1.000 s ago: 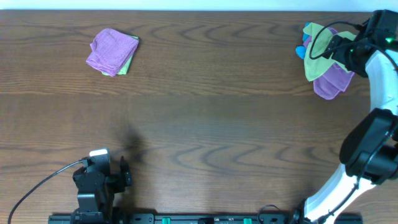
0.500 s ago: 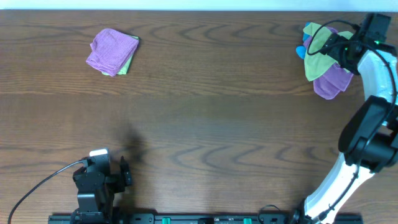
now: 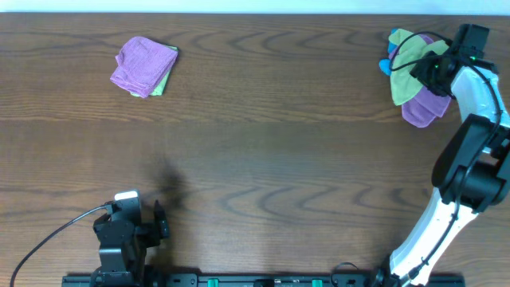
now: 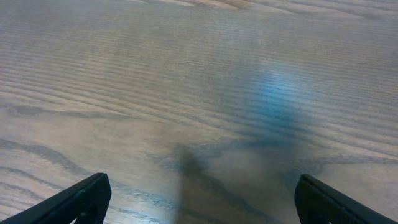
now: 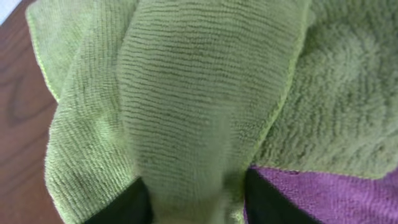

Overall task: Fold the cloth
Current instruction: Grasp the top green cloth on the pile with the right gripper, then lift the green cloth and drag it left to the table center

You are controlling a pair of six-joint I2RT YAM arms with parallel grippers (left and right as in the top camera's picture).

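One broad table [image 3: 263, 135] of dark wood grain carries everything. At its far right corner the cloth [image 3: 406, 68] — lime-green microfibre, soft and looped, crumpled rather than flat — sits heaped on a purple cloth [image 3: 422, 110]. A folded purple-on-green stack [image 3: 145, 66] lies well apart at the far left. The step in hand looks like the pick-up: the right gripper [image 3: 431, 67] is on the heap, and its wrist view shows a raised ridge of green pile between the black fingers [image 5: 121, 205], jaws still closing on the cloth. Next it likely needs lifting clear of the purple one and spreading flat before any fold. The left gripper [image 4: 200, 193] hangs near the front edge, jaws wide apart over bare wood. Smallest, a bright blue cloth [image 3: 386, 65] peeks from the heap's left edge.
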